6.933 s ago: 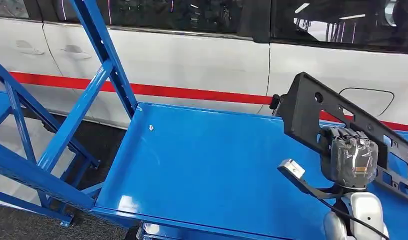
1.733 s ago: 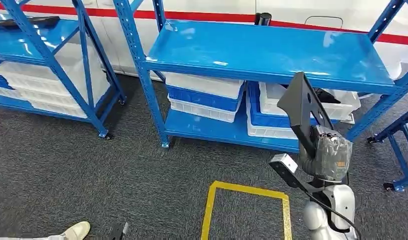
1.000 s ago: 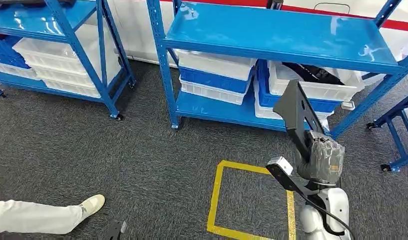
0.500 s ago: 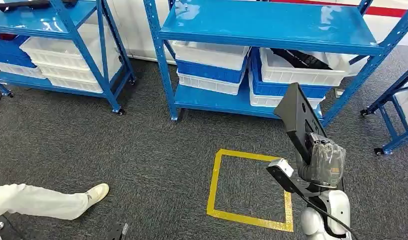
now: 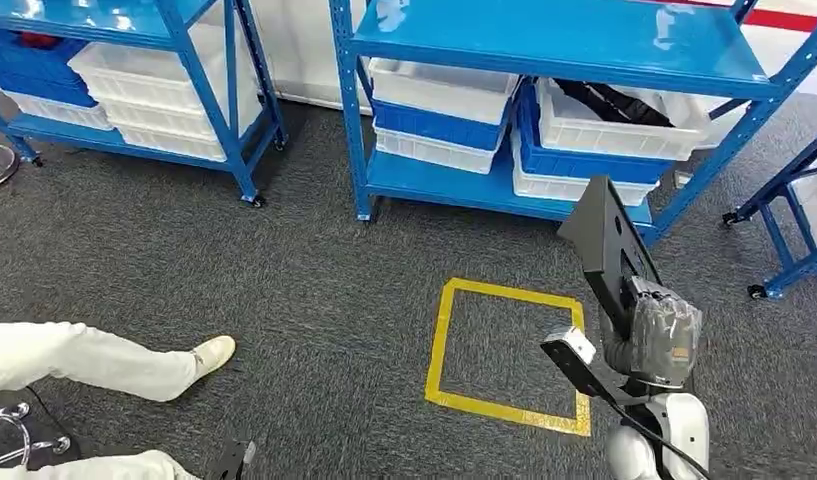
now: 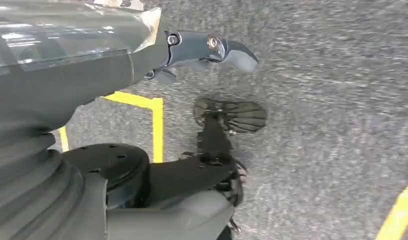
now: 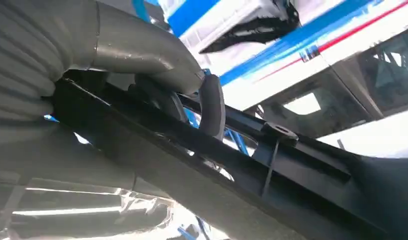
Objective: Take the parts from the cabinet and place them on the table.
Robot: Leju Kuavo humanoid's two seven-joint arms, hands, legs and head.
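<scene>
My right hand [image 5: 664, 340] grips a long black plastic part [image 5: 604, 240] pierced with holes, holding it up on end at the lower right of the head view, over grey carpet. In the right wrist view the dark fingers [image 7: 211, 105] wrap over the part's edge [image 7: 271, 165]. The blue cabinet [image 5: 544, 40] stands beyond, and a white bin [image 5: 624, 125] on its lower shelf holds more black parts [image 5: 614, 100]. My left hand [image 6: 142, 55] hangs over the carpet with a finger stretched out and nothing in it.
A yellow taped square [image 5: 504, 410] marks the floor just left of my right hand. A person's white-trousered leg [image 5: 84, 355] and shoe [image 5: 216, 352] lie at the lower left. More blue racks stand at the far left [image 5: 214, 90] and right [image 5: 784, 220].
The camera has moved: the cabinet has slid up and away, the yellow square has come into view, and so has the person's leg. My right hand keeps hold of the part.
</scene>
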